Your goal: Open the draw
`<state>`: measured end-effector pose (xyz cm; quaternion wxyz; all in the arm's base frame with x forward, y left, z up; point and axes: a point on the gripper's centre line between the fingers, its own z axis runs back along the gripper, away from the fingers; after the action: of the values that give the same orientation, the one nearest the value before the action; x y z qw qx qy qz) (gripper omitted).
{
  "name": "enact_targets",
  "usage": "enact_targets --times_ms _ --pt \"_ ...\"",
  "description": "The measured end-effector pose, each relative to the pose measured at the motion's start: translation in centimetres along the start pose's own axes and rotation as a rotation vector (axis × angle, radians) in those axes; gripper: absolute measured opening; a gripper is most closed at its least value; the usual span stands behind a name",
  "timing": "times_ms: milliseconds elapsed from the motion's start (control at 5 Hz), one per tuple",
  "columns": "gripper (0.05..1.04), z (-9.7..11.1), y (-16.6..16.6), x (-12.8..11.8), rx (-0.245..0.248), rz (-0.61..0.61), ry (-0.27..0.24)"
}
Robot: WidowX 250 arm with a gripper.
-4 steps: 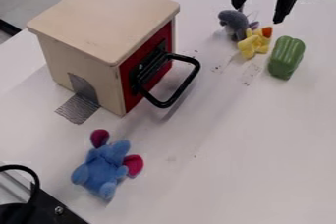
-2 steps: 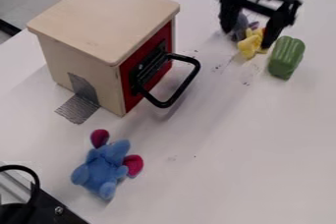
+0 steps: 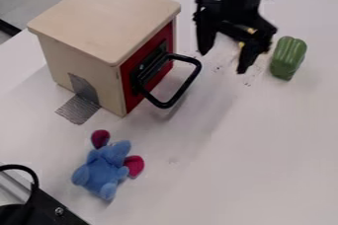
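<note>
Near drawer's black handle [image 3: 183,90], gripper [image 3: 223,60] hangs apart from it, fingers spread, empty; green pepper [image 3: 288,58] beside.

Yellow toy [image 3: 241,45] mostly behind the pincer [image 3: 222,63], black equipment [image 3: 47,206] partly beyond the lower-left corner

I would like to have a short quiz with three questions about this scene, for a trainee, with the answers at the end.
1. True or false: the black two-finger gripper has its fingers apart.
2. Which thing bears the black U-shaped handle: (a) the green ribbed toy vegetable, (b) the pale wooden box, (c) the grey tape?
3. Fill in: the ears of the blue plush toy are ____.
Key: 1 true; 2 b; 3 dark pink.
</note>
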<state>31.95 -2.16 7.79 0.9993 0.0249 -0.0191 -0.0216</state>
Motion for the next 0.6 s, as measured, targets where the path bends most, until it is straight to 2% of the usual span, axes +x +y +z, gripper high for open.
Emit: enact_targets --times_ms 200,400,600 --pt "1.001 -1.3 2.0 -2.2 0.033 0.009 0.004" --pt "1.001 -2.8 3.3 -3.3 0.052 0.014 0.007" --pt "1.000 -3.5 3.6 -3.8 0.054 0.016 0.007"
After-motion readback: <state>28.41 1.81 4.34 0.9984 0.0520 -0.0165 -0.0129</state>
